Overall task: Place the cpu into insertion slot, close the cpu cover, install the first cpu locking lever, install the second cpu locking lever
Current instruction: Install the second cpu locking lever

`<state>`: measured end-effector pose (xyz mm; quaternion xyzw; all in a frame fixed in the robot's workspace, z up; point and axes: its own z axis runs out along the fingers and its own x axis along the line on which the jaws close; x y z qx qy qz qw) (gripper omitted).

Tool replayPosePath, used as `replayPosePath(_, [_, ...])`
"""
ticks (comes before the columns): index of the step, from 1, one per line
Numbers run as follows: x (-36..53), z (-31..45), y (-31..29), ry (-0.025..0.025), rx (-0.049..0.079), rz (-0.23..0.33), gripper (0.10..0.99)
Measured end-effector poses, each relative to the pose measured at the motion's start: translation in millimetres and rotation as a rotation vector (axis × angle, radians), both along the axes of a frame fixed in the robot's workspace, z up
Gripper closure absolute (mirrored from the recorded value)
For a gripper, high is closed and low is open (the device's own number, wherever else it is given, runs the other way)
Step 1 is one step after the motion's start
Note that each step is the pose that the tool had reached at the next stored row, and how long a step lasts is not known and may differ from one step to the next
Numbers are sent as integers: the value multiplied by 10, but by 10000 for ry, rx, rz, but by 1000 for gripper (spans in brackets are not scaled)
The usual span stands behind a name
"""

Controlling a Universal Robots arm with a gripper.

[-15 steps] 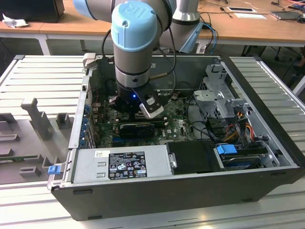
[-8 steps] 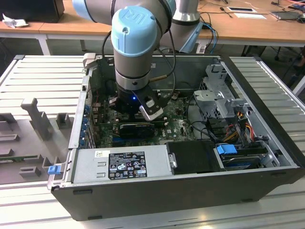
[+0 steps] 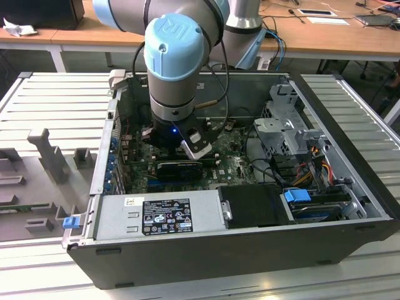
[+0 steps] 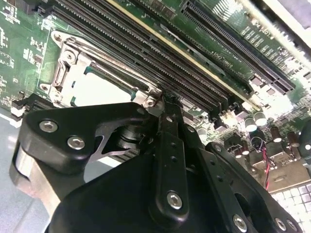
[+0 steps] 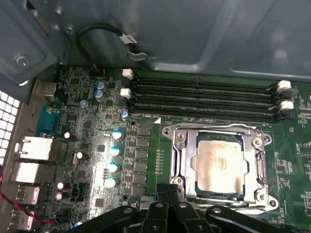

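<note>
Inside the open black computer case [image 3: 237,250] on the slatted grey bench [image 3: 50,100], the black tool [image 5: 167,191] hovered with fingers pressed together, pinching nothing. The square silver-grey cpu [image 5: 219,162] sat in its socket just beside the fingertips, framed by the closed metal cpu cover [image 5: 182,160], near the long black memory slots [image 5: 204,99].

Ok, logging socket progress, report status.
Gripper closed, at socket edge. Cpu seated in slot, cpu cover down over it. Nothing in the way.

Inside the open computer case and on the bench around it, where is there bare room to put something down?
Free: the ribbed grey bench top on the exterior view's left of the black computer case, and the flat black cover beside the labelled silver power supply. Crowded: the green motherboard under the black gripper, around the silver-grey cpu.
</note>
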<state>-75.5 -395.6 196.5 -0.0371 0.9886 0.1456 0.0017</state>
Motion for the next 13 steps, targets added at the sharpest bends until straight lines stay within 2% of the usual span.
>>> replayPosePath(4, [-2, 107, 0, 1, -1, -3, 980])
replayPosePath(10, [-2, 191, 1, 1, -1, -2, 980])
replayPosePath(13, [-2, 199, 1, 0, 1, -2, 980])
